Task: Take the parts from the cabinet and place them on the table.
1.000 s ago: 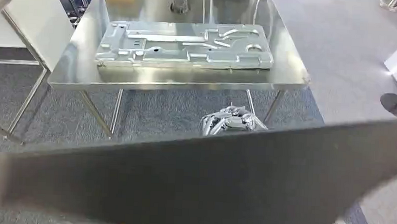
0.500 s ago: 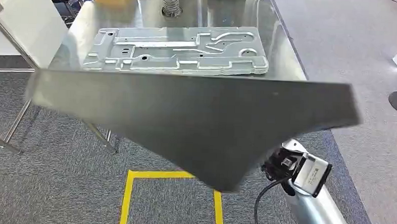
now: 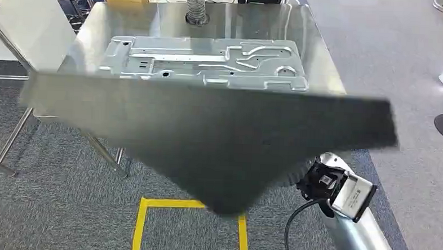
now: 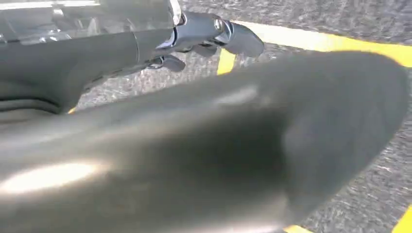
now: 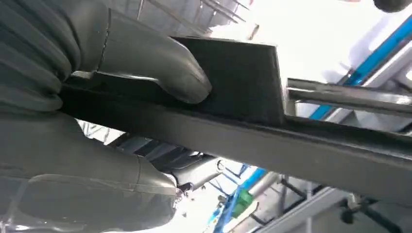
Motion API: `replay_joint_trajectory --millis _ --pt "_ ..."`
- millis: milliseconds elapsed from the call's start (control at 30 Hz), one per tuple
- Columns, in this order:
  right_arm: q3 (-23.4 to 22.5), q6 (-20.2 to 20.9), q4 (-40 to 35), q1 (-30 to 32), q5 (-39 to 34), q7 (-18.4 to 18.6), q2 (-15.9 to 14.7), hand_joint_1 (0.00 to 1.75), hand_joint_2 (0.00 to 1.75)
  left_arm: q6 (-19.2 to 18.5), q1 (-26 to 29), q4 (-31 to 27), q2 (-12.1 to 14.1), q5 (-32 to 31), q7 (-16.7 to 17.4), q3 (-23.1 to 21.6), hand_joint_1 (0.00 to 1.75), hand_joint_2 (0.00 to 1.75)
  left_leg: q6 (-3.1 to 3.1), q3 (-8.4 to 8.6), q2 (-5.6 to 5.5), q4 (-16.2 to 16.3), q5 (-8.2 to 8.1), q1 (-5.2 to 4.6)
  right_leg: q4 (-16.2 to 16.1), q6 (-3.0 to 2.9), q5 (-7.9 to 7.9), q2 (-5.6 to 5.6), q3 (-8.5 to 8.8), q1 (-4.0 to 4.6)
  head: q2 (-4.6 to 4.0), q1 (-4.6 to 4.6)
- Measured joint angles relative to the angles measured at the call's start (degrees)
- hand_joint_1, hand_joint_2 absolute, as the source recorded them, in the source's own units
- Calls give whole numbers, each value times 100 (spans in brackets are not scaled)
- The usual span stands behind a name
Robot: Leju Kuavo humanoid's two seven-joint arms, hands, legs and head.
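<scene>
Silver right arm (image 3: 354, 243), black cable, grey ribbed right hand (image 5: 97, 111)

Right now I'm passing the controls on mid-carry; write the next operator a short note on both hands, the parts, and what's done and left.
Right hand: grips the dark flat panel, thumb on one face, fingers on the other.
Left hand: open and empty, over the floor.
Panel: in the air, in front of the steel table, not set down.
Stamped metal plate: lies flat on the table.
Done: panel is out and brought to the table.
Left: lower it onto the table, probably clear of the plate, then release.
</scene>
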Motion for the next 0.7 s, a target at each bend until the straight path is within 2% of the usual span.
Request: replay_joint_trajectory --millis 33,67,100,167,200,233,300,333,367,400,433,500,533,567,600,667,700 --pt "-2 2 0 -2 33 4 0 175 175 0 3 0 0 22 0 0 0 0 -11 45 -6 10 -51 3 234 23 28 -1 -217 -23 0 2" --pt "-2 11 2 -1 44 15 -2 175 175 0 11 0 0 33 0 -2 0 0 -33 103 -65 24 -100 12 157 47 218 -3 -277 -43 0 -2" --pt "-4 35 2 -6 44 44 -9 175 175 -4 15 0 -4 44 0 -2 0 0 -59 179 -91 40 -167 27 -212 71 562 -2 -184 -65 0 4" --pt "-7 111 9 -33 17 83 -9 175 175 -17 4 0 -18 48 -13 -4 0 0 -124 307 -149 108 -319 53 -1256 103 1273 50 185 -109 0 6" --pt "-11 127 26 -49 -4 85 -15 175 175 -18 5 0 -17 50 -15 -4 0 0 -167 279 -183 132 -381 46 -1338 98 1175 186 259 -119 0 11" --pt "-13 153 33 -73 -22 96 -17 175 175 -17 -20 0 -15 52 -17 -7 0 0 -216 269 -223 202 -425 36 -1484 56 1121 204 293 -113 0 18" --pt "-11 177 39 -97 -37 112 -22 175 175 -17 -11 0 -11 59 -26 -9 0 0 -263 262 -267 140 -434 70 -1443 -29 1074 158 292 -69 0 -7" --pt "-17 175 46 -115 -37 122 -26 175 175 -17 0 0 -11 59 -26 -9 0 0 -291 276 -288 130 -455 74 -1453 -59 1057 139 309 -78 0 -4" --pt "-15 188 39 -126 -59 127 -26 175 175 -17 9 0 -6 61 -26 -9 0 0 -328 308 -249 163 -514 79 -1487 -95 1040 121 363 -112 2 -13" --pt "-17 207 39 -132 -107 129 -26 175 175 -17 3 0 -9 63 -28 -9 0 0 -353 230 -130 359 -586 74 -1497 -141 1009 91 410 -109 0 -57" --pt "-17 229 39 -138 -144 129 -26 175 175 -15 -9 0 -7 68 -28 -9 0 0 -377 23 -67 742 -736 78 -1499 -167 982 59 439 -106 0 -81" --pt "-13 273 42 -128 -173 133 -26 175 175 -11 -15 0 -7 70 -28 -9 0 0 -407 -614 -17 1771 -1084 83 -1498 -186 921 27 484 -88 0 -77" --pt "-4 280 42 -126 -175 133 -26 175 175 -9 3 0 -9 72 -28 -9 0 0 -409 -860 -11 2097 -1087 83 -1497 -187 889 26 520 -79 0 -85" --pt "-4 275 42 -123 -173 146 -24 175 175 -9 18 0 -9 72 -26 -11 0 0 -399 -963 -11 2115 -935 83 -1497 -187 851 25 571 -73 0 -79" --pt "-4 273 42 -123 -171 155 -24 175 175 -9 23 0 -9 74 -24 -11 0 0 -378 -922 -10 1863 -663 82 -1497 -182 810 25 631 -66 0 -83" --pt "-4 271 33 -131 -164 162 -22 175 175 -9 22 0 -7 76 -24 -11 0 0 -309 -581 -9 857 24 74 -1499 -163 716 25 779 -58 0 -79" --pt "-7 271 33 -133 -164 164 -22 175 175 -4 30 0 -2 76 -24 -11 0 0 -257 -450 1 432 212 56 -1522 -143 673 23 820 -62 0 -81"
